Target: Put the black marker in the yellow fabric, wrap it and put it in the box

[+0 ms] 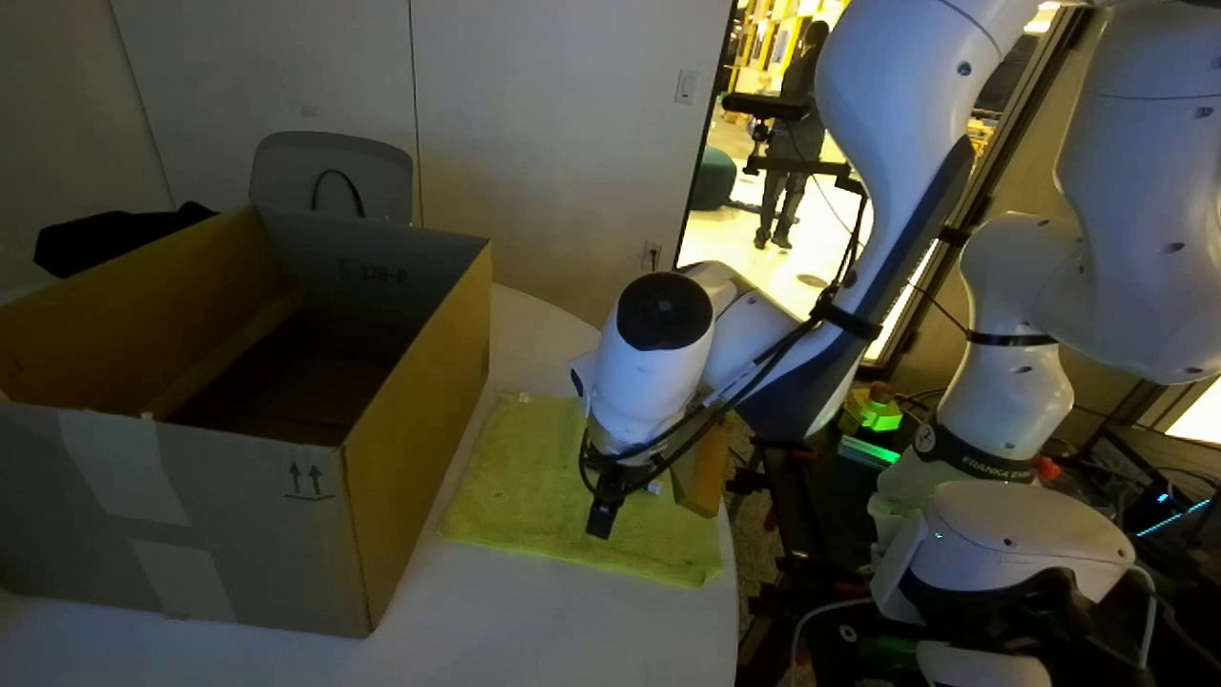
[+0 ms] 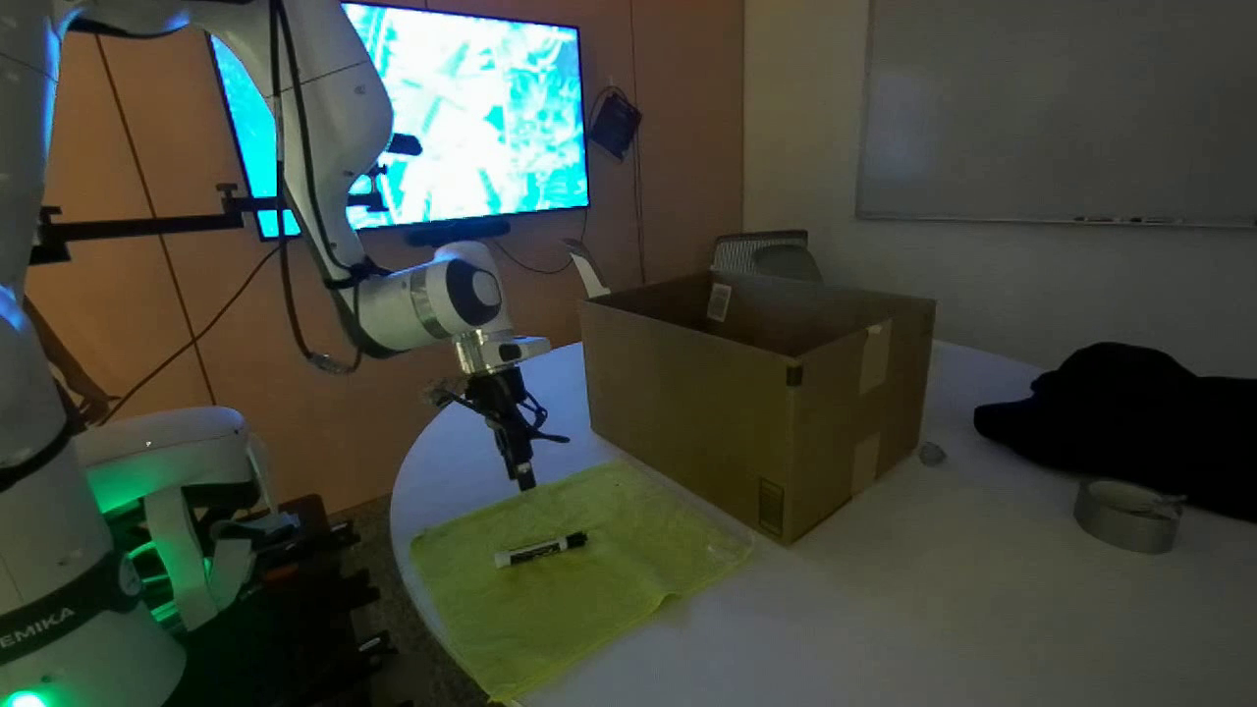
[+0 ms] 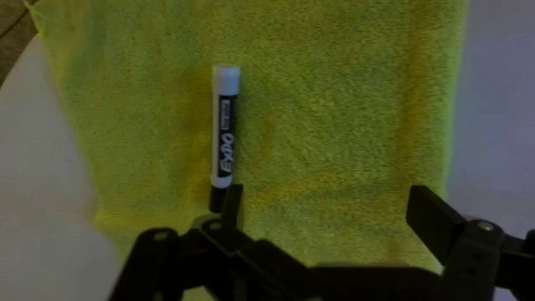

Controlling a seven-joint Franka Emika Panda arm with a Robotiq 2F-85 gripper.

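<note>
Done: black marker [image 3: 223, 136] lies on yellow fabric [image 3: 334, 125], unwrapped. Claw [image 3: 325, 190] spread wide, holding nothing. Remain: wrapping, placing into box [image 2: 687, 412], right of fabric in exterior view.

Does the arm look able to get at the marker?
Probably yes: the marker lies uncovered on the yellow fabric, with no obstacle visible between it and the open gripper, which would likely need to shift over.

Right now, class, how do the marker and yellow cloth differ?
The marker is slim and black-and-white; the yellow cloth is broad and fuzzy. The marker lies on the yellow cloth; the yellow cloth lies spread over the table. Both lie outside the box.
</note>
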